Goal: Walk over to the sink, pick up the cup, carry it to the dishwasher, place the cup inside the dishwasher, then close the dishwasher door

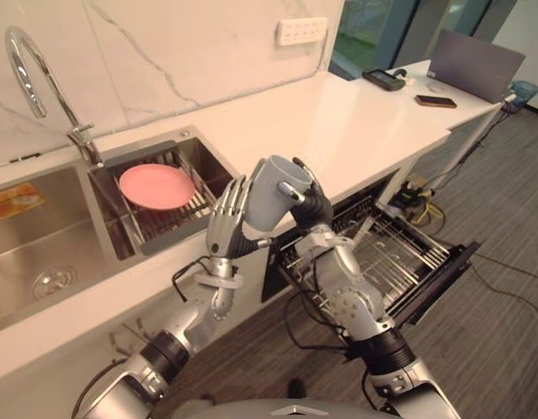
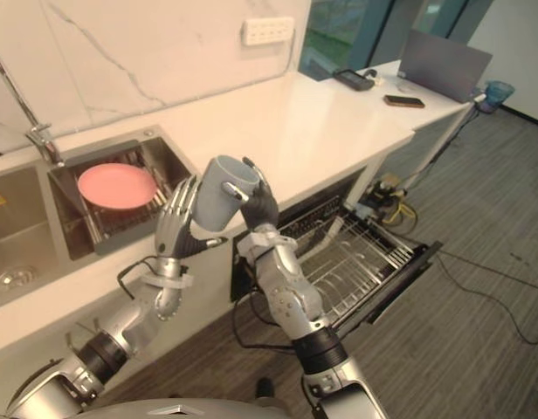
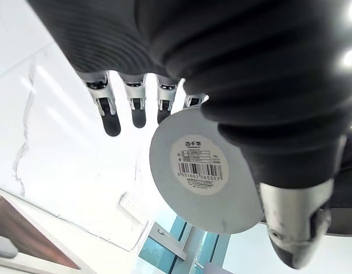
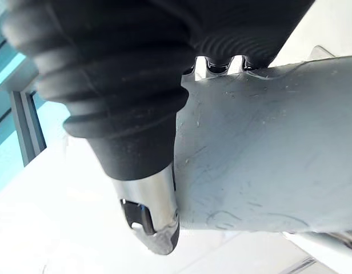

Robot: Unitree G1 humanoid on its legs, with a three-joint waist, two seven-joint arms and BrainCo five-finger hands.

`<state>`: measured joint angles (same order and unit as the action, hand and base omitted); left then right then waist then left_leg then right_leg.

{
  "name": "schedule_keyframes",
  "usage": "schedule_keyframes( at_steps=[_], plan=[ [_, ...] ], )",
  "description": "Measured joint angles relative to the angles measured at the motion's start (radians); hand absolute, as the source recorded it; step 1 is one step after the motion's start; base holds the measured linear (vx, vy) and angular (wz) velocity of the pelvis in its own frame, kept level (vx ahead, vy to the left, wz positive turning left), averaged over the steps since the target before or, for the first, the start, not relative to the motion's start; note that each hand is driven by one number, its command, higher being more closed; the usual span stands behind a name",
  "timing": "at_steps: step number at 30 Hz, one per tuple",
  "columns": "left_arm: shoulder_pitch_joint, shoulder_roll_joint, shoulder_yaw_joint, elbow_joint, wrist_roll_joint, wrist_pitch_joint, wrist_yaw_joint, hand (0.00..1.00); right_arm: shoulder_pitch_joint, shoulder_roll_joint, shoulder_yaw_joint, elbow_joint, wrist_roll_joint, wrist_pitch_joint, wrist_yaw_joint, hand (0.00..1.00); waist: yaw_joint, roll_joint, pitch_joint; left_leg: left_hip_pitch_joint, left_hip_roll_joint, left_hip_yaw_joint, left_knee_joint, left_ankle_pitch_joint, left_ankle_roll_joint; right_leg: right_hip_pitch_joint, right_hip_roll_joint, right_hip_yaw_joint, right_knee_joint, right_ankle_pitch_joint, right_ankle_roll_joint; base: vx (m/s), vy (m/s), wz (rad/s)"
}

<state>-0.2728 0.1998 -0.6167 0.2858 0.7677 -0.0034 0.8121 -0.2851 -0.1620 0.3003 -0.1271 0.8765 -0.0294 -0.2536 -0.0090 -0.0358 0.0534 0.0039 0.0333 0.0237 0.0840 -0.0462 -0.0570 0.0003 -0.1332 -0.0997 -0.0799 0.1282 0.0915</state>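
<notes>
Cup gripped by right robot hand, left robot hand straight-fingered against it, over white counter.

Found open air over the pulled-out dishwasher rack, upright wire tines across its floor. Met the table edge overhanging the rack's back end, closing off entry from above there. Saw the lowered door jutting out beneath. Further left, found the sink basin taken up by a pink plate on a drain rack, with the faucet rising from the far rim.
</notes>
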Motion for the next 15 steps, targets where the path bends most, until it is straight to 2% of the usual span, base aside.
schedule_keyframes(
  at_steps=[3,4,5,7,10,15],
  plan=[
    [0.046,-0.010,0.030,0.000,-0.028,-0.023,0.012,0.00,-0.040,0.022,-0.073,-0.015,-0.021,-0.066,-0.024,1.00,-0.002,0.003,0.001,0.003,0.000,0.002,-0.001,0.000,0.000,0.000,0.000,0.002,0.000,0.000,0.000,0.00,0.000,0.00],
    [0.092,-0.018,0.045,-0.002,-0.066,-0.050,0.011,0.00,-0.083,0.039,-0.161,-0.025,-0.042,-0.123,-0.049,1.00,-0.003,0.002,0.001,0.003,0.000,0.003,0.000,0.000,0.000,0.000,0.000,0.002,0.000,0.000,0.000,0.00,0.000,0.00],
    [0.110,-0.021,0.054,-0.006,-0.081,-0.065,0.011,0.00,-0.096,0.035,-0.199,-0.032,-0.056,-0.140,-0.059,1.00,-0.001,0.002,0.001,0.003,-0.001,0.003,0.000,0.000,0.000,0.000,0.000,0.002,0.000,0.000,0.000,-0.01,0.012,0.03],
    [0.191,-0.021,0.104,-0.080,-0.130,-0.121,0.008,0.00,-0.120,0.006,-0.360,-0.063,-0.071,-0.210,-0.065,1.00,0.003,0.002,0.001,0.004,-0.002,0.003,0.000,0.000,0.000,0.000,-0.002,-0.003,0.000,-0.003,0.001,-0.01,0.013,0.05],
    [0.214,-0.024,0.159,-0.168,-0.146,-0.173,0.008,0.00,-0.118,-0.056,-0.499,-0.062,-0.072,-0.256,-0.078,1.00,0.001,0.002,0.001,0.005,-0.004,0.002,0.000,0.000,0.000,0.002,-0.004,-0.005,0.000,-0.006,0.003,0.00,0.000,0.00],
    [0.214,-0.054,0.193,-0.239,-0.174,-0.226,-0.009,0.00,-0.068,-0.115,-0.604,-0.063,-0.069,-0.271,-0.080,1.00,-0.011,0.001,0.000,0.018,-0.003,0.003,0.000,-0.005,0.001,0.014,-0.003,-0.005,0.000,-0.012,0.006,0.00,0.000,0.00]
  ],
)
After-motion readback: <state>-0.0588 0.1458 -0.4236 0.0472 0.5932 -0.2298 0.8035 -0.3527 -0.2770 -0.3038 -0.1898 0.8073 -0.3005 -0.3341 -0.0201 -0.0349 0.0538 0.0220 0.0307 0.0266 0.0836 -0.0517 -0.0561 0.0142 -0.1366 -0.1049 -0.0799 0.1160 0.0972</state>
